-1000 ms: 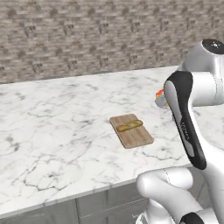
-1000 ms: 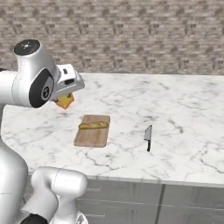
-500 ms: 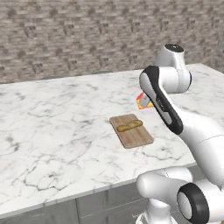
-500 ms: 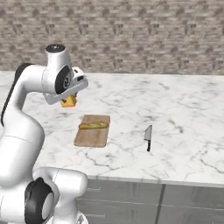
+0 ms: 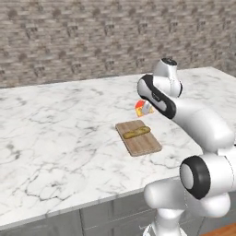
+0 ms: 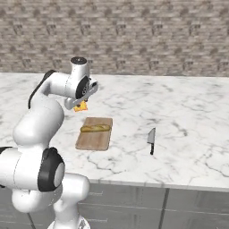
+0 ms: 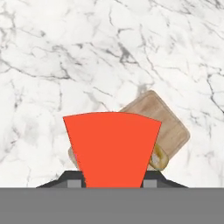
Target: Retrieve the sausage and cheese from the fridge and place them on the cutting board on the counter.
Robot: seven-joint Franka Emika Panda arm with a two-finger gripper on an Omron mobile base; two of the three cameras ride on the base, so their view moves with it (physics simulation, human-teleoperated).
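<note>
Cheese carried above the counter, just short of the board.

Hand (image 6: 81, 106) clamped on the small yellow-orange cheese wedge with red edge (image 5: 143, 108), held over the white grey-veined marble counter (image 5: 55, 138) beside the far end of the light-brown wooden cutting board (image 6: 94, 138). Yellowish-tan elongated item (image 6: 95, 128) lying crosswise on the board's far half; nearer half bare. Dark-handled knife (image 6: 151, 139) well apart rightward.

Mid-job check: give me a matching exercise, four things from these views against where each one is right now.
Things:
1. yellow-orange cheese wedge with a red edge
2. yellowish-tan elongated item
3. kitchen knife with a dark handle
4. light-brown wooden cutting board

Places:
a. bare marble, apart from the board
b. lying on the board
c. flat on the white marble counter
d. held in the gripper above the counter

Pairs: 1-d, 2-b, 3-a, 4-c
</note>
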